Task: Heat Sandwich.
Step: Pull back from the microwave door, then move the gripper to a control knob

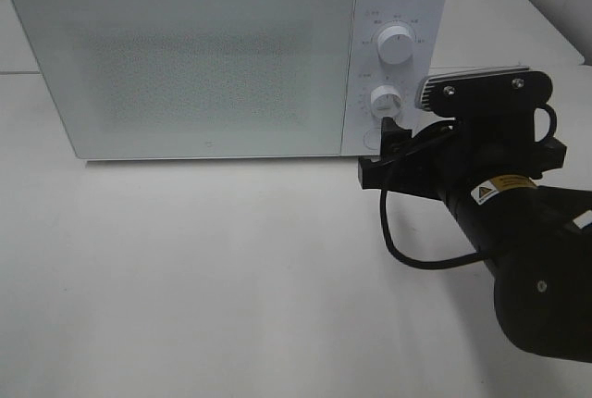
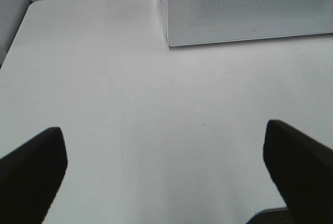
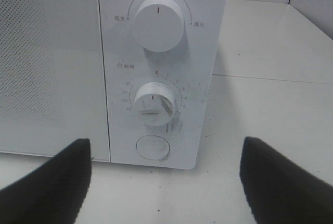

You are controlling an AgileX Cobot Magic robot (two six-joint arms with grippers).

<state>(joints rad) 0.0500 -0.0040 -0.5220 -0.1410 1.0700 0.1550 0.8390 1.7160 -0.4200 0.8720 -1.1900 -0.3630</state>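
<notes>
The sandwich shows in none of the three views, so its place cannot be told. The microwave (image 1: 185,55) stands on the white surface (image 1: 185,278) with its speckled, frosted door (image 1: 194,60) closed, and nothing behind the door can be made out.

To the right of the door is the control panel, with an upper knob (image 3: 158,24), a lower knob (image 3: 154,103) and a round button (image 3: 152,147) below them. Dark scuffs mark the lower knob and the panel just beside it.

The right gripper (image 3: 165,182) faces this panel low down, close in front of the round button. Its fingers (image 3: 49,185) are spread wide, one to each side of the panel's lower edge, with nothing between them. Whether they touch the panel cannot be told. A black cable (image 1: 416,254) loops from the right arm down towards the surface.

The left gripper (image 2: 166,177) hangs over bare surface, well apart from the microwave's lower front corner (image 2: 169,41), with its fingers likewise spread wide and holding nothing.
</notes>
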